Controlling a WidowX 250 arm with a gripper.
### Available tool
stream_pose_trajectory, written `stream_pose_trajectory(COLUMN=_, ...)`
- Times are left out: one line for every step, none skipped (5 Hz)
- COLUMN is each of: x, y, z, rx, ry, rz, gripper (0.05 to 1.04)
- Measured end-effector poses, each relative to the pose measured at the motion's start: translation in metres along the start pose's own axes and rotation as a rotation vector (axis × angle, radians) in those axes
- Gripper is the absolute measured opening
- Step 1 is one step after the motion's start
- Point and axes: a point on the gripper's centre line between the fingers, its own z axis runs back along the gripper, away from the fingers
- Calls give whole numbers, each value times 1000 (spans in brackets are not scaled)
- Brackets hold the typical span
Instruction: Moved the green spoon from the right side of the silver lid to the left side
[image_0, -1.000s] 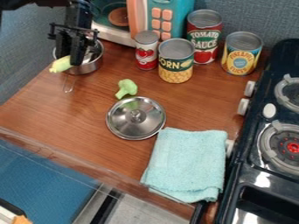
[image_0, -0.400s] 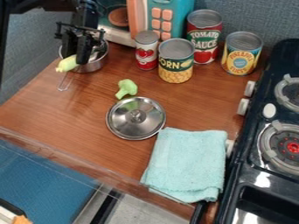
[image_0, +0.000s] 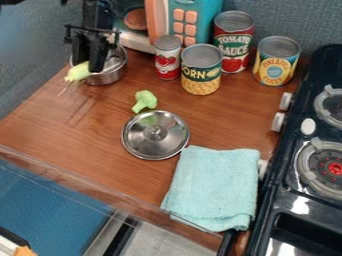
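Note:
My gripper (image_0: 90, 60) hangs over the small silver pot (image_0: 110, 75) at the upper left, near the wall side of the counter. A pale yellow-green piece (image_0: 77, 72) lies against the gripper's left side at the pot's rim; its inner part is hidden by the gripper. The silver lid (image_0: 155, 135), with its knob up, rests on the wood at the middle. A light green broccoli-shaped piece (image_0: 144, 101) lies just above the lid and slightly to its left, apart from it. I cannot make out a green spoon.
Several cans, among them the corn can (image_0: 202, 70), stand behind the lid. A toy microwave (image_0: 184, 22) is at the back. A folded turquoise towel (image_0: 212, 187) lies in front at the right, beside the dark stove (image_0: 288, 155).
My gripper has shifted a little to the right. The pot and the yellow-green piece have moved right along with it, and the pot's wire handle has swung left. The lid and broccoli-shaped piece have not moved.

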Motion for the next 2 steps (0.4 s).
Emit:
stream_pose_trajectory(x=-4, y=-2, z=10, rx=-1, ry=-28, rz=-17, gripper=379)
stream_pose_trajectory(x=-13, y=-6, z=18, rx=-10, ry=-40, rz=-26, gripper=379)
